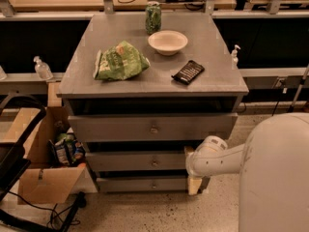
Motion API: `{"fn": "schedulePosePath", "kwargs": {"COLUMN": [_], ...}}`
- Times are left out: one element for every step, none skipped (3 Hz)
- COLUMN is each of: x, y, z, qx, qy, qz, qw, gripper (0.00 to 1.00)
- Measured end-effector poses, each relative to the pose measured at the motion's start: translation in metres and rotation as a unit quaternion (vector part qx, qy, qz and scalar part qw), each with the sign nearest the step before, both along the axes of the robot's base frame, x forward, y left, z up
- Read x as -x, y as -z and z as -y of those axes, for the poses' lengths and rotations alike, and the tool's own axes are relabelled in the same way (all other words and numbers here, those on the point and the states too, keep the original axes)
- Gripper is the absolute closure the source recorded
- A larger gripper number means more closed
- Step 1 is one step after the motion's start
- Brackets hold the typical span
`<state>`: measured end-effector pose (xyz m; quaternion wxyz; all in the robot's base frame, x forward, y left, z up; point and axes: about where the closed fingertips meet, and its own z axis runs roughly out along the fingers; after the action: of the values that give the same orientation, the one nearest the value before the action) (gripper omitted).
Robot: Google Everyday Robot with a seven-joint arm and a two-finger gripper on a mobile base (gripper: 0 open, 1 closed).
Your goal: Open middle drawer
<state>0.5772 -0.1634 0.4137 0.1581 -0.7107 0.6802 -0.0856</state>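
1. Presently, hand: low at the drawer stack's right edge, beside the middle drawer; wide open.
2. Middle drawer: looks shut, second below the worktop; knob untouched.
3. Step: approach. Next, probably, grip the drawer's right end.

The gripper sits at the middle drawer's right end, with the arm reaching in from the right. The floor before the knob lies open; a box crowds the left side.
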Motion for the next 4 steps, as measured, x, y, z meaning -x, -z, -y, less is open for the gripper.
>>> {"fn": "schedulePosePath", "kwargs": {"x": [-0.008,-0.015,-0.015,-0.014], "y": [-0.001,-0.009,-0.018,-0.021], "z": [-0.001,0.001,0.008,0.010], "qx": [-0.010,-0.011,-0.007,-0.006], "qy": [0.008,0.010,0.013,0.014], "qz": [-0.011,-0.013,-0.015,-0.013], "qw": [0.9998,0.9998,0.9998,0.9998], "gripper": [0.27,0.50,0.73,0.96]}}
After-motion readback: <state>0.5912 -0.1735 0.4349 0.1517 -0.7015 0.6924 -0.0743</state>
